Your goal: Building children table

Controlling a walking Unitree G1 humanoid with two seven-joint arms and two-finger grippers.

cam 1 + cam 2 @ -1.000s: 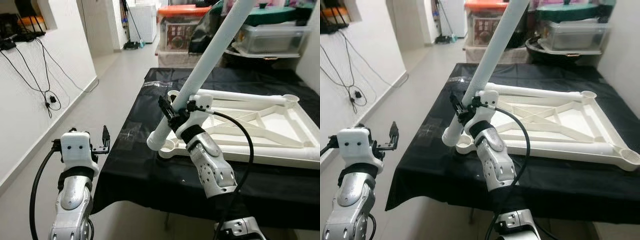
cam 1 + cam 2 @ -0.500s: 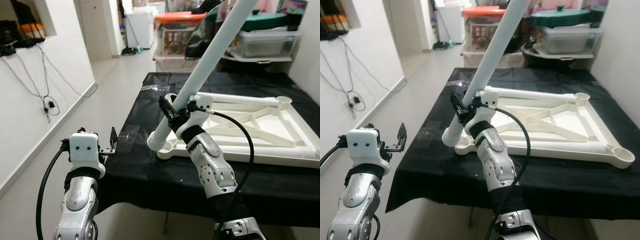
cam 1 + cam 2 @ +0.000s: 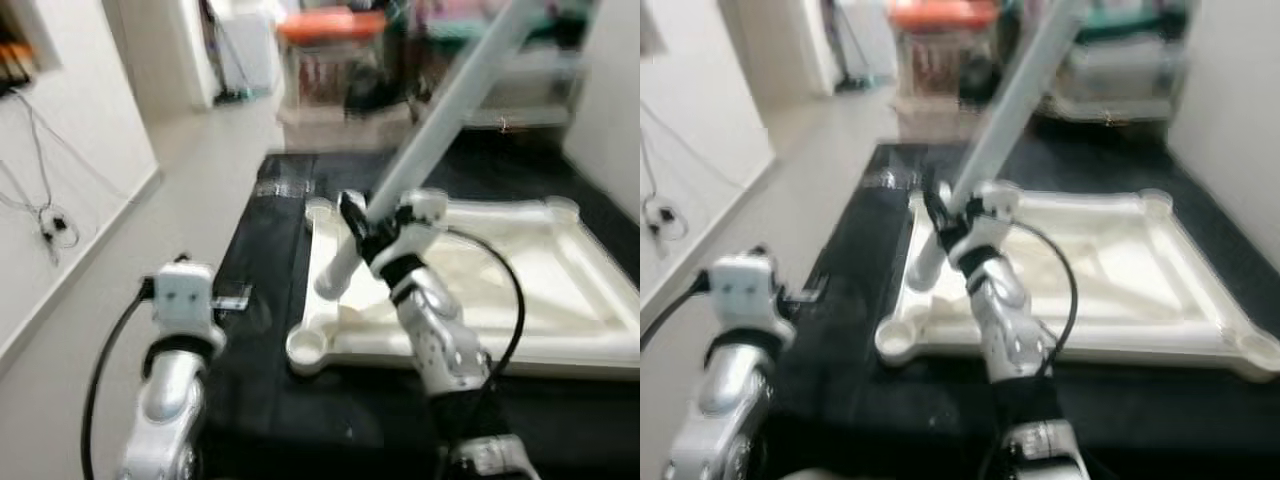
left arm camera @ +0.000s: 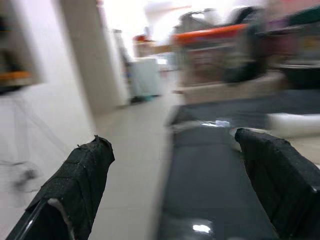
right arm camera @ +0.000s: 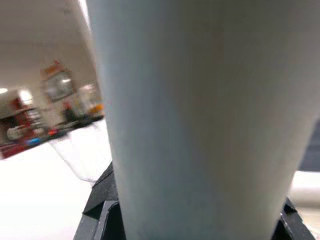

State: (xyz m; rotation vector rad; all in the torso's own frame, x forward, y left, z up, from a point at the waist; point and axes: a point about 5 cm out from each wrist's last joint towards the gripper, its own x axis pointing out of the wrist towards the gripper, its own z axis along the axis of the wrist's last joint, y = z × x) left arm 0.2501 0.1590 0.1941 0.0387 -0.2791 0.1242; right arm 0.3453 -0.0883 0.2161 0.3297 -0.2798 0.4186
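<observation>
In the blurred left eye view, a white table leg [image 3: 440, 120] is clamped near its lower end by the right gripper [image 3: 362, 232] at the frame's centre, slanting toward the upper right. Beneath it the upturned white tabletop [image 3: 560, 330] lies on a black cloth [image 3: 260, 330]. The left gripper [image 3: 232, 298] is held at left of centre.

In the left wrist view, the left fingers [image 4: 75, 185] are seen spread wide.

In the right wrist view, the leg is seen pressed between the black jaws.
</observation>
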